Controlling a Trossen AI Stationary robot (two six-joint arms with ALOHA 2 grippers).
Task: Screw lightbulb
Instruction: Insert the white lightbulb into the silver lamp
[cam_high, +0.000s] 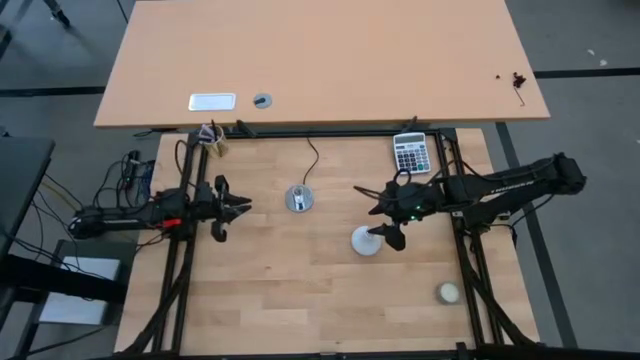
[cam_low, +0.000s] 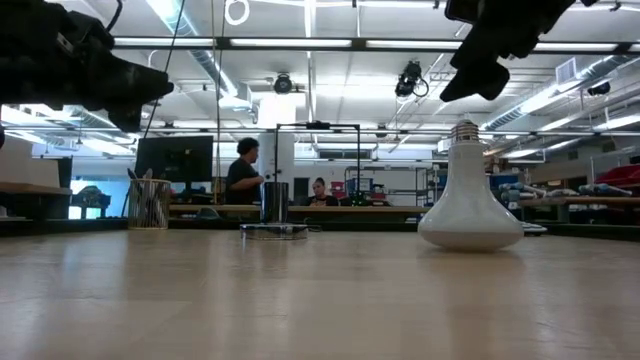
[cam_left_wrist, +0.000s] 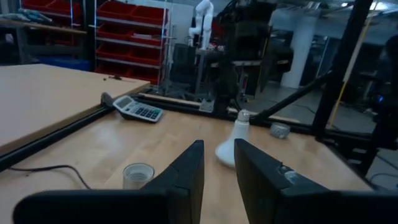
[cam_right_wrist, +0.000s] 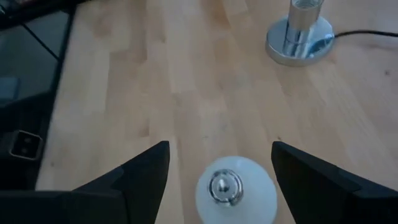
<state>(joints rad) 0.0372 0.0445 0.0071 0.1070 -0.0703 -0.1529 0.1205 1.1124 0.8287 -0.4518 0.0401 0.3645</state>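
Note:
The white lightbulb (cam_high: 366, 242) stands on the wooden table on its rounded dome, with its grey screw base (cam_low: 463, 130) pointing up. My right gripper (cam_right_wrist: 221, 149) hangs open just above it, slanting down, one finger on either side of the bulb (cam_right_wrist: 235, 190) and touching nothing. The round metal socket (cam_high: 299, 198) with its thin black cord stands left of the bulb, toward the table's middle. My left gripper (cam_high: 240, 207) waits at the table's left side, pointing level toward the socket (cam_left_wrist: 138, 175), its fingers a little apart and holding nothing.
A calculator (cam_high: 411, 152) lies at the far right of the wooden table. A small cream container (cam_high: 448, 292) sits near the front right corner. A black frame rail (cam_high: 465, 230) runs along the table's sides. Bare wood lies between socket and bulb.

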